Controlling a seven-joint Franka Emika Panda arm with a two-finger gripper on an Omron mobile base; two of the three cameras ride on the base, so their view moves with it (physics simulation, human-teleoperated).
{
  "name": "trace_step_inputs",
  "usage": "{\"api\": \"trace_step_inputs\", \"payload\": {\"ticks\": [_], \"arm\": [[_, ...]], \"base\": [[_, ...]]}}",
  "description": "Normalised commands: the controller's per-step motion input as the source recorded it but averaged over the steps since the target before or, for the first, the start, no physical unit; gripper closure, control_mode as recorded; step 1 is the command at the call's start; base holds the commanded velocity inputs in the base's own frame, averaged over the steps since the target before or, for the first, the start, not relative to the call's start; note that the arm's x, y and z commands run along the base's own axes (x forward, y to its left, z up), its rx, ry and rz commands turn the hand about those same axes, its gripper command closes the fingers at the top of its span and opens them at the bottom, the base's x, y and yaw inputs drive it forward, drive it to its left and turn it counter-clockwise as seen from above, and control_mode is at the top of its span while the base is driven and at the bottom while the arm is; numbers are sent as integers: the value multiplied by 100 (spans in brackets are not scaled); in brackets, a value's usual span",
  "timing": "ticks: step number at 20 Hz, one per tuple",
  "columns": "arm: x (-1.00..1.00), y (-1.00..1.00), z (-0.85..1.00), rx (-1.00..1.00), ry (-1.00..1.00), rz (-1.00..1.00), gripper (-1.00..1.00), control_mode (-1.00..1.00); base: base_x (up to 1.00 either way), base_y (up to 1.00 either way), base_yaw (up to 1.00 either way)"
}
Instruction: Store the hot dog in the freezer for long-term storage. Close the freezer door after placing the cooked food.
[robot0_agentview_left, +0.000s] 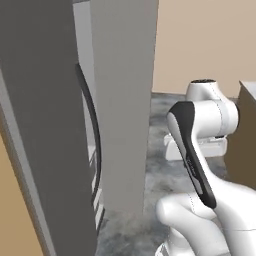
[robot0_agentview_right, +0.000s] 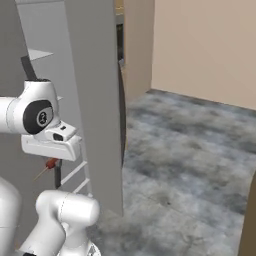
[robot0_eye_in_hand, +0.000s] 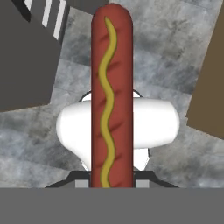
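Hot dog (robot0_eye_in_hand: 111, 96) stands lengthwise toward twelve o'clock in the hand view, pinched by the tool (robot0_eye_in_hand: 111, 181) for carrying; freezer door (robot0_agentview_left: 122, 100) stands open, ready for loading.

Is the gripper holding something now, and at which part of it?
Yes. The gripper holds the hot dog by one end; the rest points away from the hand.
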Motion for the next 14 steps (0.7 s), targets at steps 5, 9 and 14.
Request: {"api": "trace_step_inputs", "payload": {"ticks": [5,9,14], "arm": [[0,0,0,0,0,0,100,100],[0,0,0,0,0,0,100,100],[0,0,0,0,0,0,100,100]], "base": [[23,0,41],[6,3,37],[16,0,44]]}}
